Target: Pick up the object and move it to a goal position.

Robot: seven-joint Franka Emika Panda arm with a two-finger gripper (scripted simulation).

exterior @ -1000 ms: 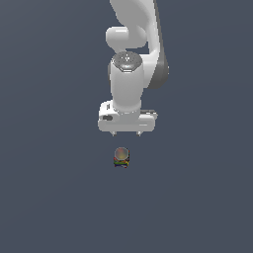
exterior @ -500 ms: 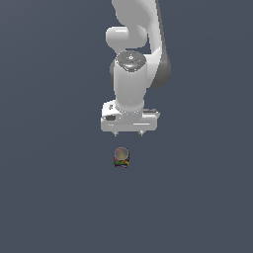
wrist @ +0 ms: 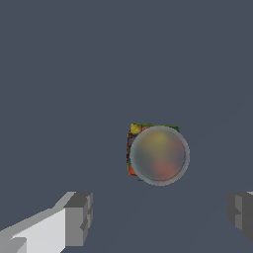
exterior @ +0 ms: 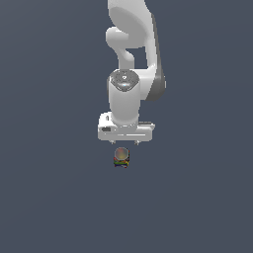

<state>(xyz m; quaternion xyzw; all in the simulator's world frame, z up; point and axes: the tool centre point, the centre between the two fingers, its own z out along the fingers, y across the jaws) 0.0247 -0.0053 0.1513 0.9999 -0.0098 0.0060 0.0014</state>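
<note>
White gripper (exterior: 126, 143) spread wide and empty, hovering above the small can (exterior: 121, 157), can at its six o'clock in the exterior view, upright on grey floor (exterior: 49, 197)

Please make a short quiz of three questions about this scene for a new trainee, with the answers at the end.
1. True or false: the gripper is already shut on the can.
2. Multiple choice: how does the can stand? A) upright, its round metallic top facing the wrist camera; B) lying on its side; C) lifted between the fingers.
3. Fill in: in the wrist view, the two fingers are spread ______ than the can.

Key
1. False. The fingers are apart and the can sits clear of the gripper, untouched.
2. A.
3. Wider.
</note>
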